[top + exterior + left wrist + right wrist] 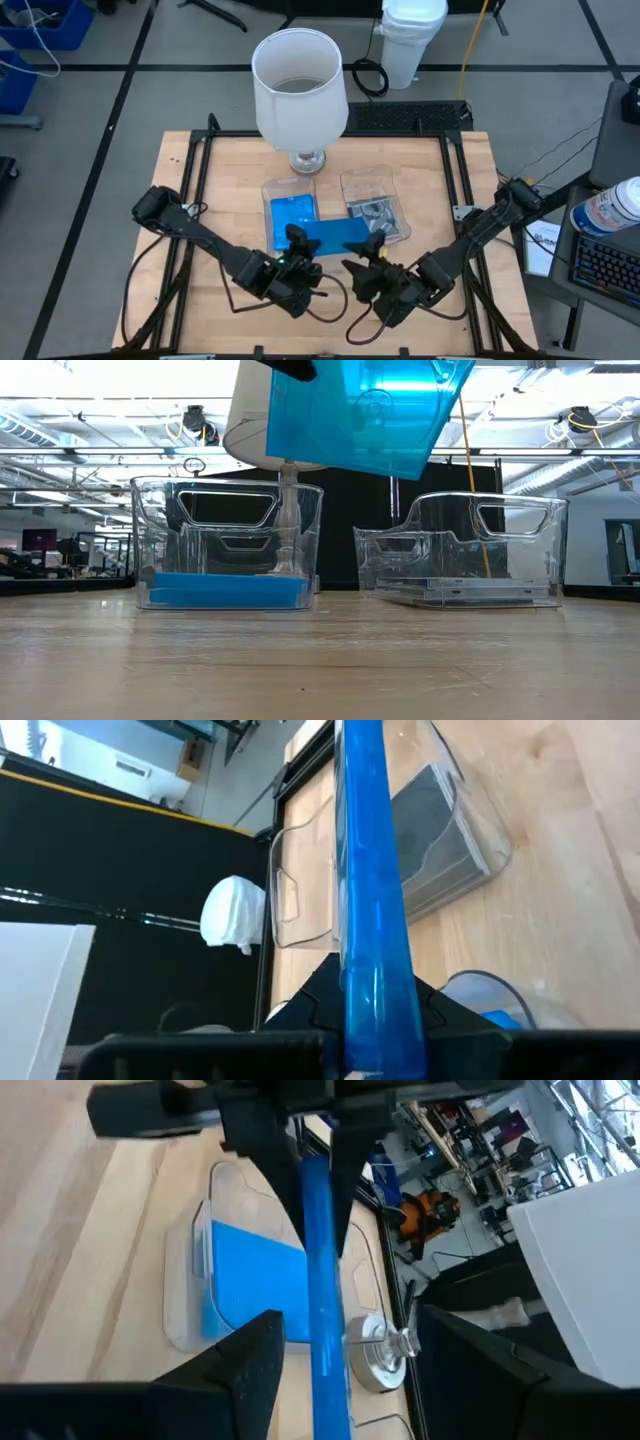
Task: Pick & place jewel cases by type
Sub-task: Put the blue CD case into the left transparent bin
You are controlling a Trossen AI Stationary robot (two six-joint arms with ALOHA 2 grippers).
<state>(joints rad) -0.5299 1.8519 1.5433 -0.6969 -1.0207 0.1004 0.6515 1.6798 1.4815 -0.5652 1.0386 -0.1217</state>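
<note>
A blue jewel case point(335, 236) is held edge-on, clamped in the left gripper point(297, 243); the right gripper point(370, 252), spread wide, flanks its other end.

Blue jewel case point(322, 1280) edge-on between spread right fingers point(245, 1365).
</note>
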